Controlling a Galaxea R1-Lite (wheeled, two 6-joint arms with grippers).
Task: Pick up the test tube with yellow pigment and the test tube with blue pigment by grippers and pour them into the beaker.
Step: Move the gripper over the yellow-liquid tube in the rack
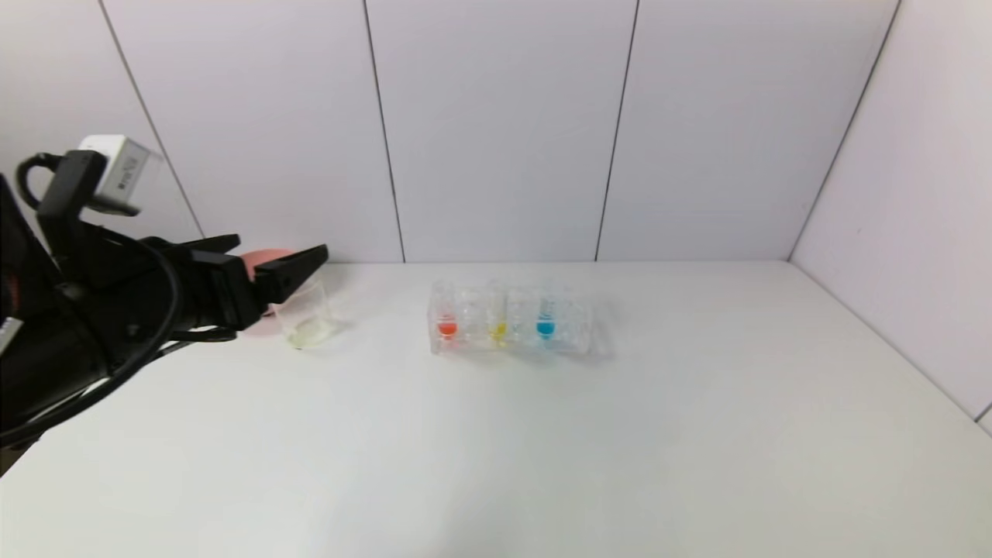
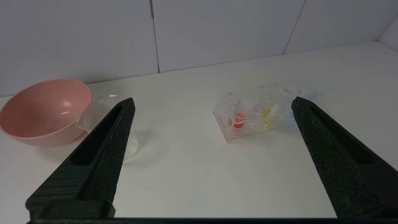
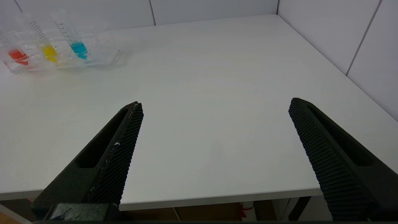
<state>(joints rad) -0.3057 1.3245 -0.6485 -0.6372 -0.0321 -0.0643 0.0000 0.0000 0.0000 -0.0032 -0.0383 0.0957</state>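
A clear rack (image 1: pixel 573 322) stands mid-table holding the test tube with yellow pigment (image 1: pixel 498 330) and the test tube with blue pigment (image 1: pixel 545 326), both upright. The beaker (image 1: pixel 308 319) stands to the rack's left. My left gripper (image 1: pixel 280 245) hovers open by the beaker with nothing between its fingers. In the left wrist view one finger (image 2: pixel 105 146) covers part of the beaker (image 2: pixel 99 109); the yellow tube (image 2: pixel 267 112) shows, the blue one is hidden. My right gripper (image 3: pixel 216 102) stands open and empty over the table's front edge, far from the yellow tube (image 3: pixel 49 52) and blue tube (image 3: pixel 78 49).
A pink bowl (image 2: pixel 43 112) sits just behind the beaker, near the back wall. A third tube with red-orange liquid (image 1: pixel 447 328) stands at the rack's left end. White walls close the table at the back and the right side (image 1: pixel 891 232).
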